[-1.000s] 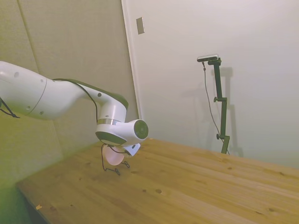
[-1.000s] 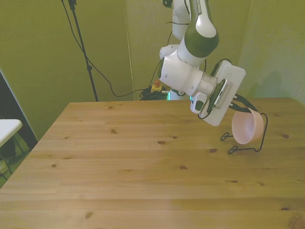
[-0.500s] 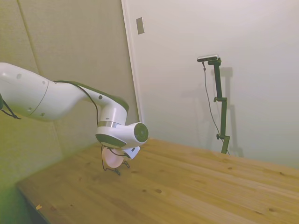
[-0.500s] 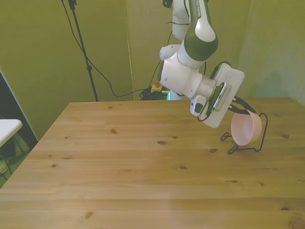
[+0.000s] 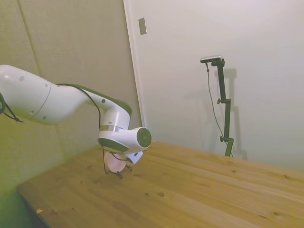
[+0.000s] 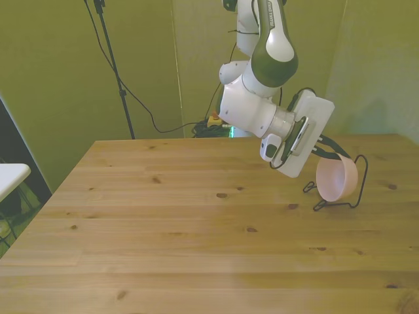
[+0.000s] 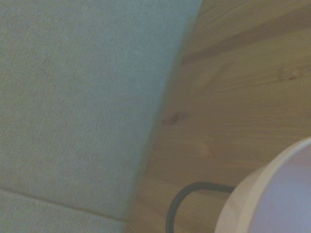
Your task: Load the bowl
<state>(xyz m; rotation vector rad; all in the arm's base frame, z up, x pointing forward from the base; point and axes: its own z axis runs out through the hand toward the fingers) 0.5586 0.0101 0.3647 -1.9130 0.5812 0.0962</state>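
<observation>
The pale pink bowl (image 6: 336, 178) stands on its edge inside a thin black wire stand (image 6: 359, 186) on the wooden table (image 6: 196, 222), near the front view's right. My gripper (image 6: 332, 154) reaches down from the white hand onto the bowl's upper rim and is shut on it. In the side view the bowl (image 5: 115, 162) and the wire stand (image 5: 105, 165) show just below the wrist, which hides the fingers. The wrist view catches a blurred part of the bowl (image 7: 274, 196) and a curve of the wire stand (image 7: 178, 201).
A wall panel (image 7: 82, 97) runs close along the table's edge beside the stand. A black tripod pole with a cable (image 6: 112, 65) stands behind the table at the front view's left. A white surface (image 6: 10, 175) juts in at that side.
The gripper and the bowl have shifted together slightly down and toward the front view's left, deeper into the wire stand. The stand itself has stayed put.
</observation>
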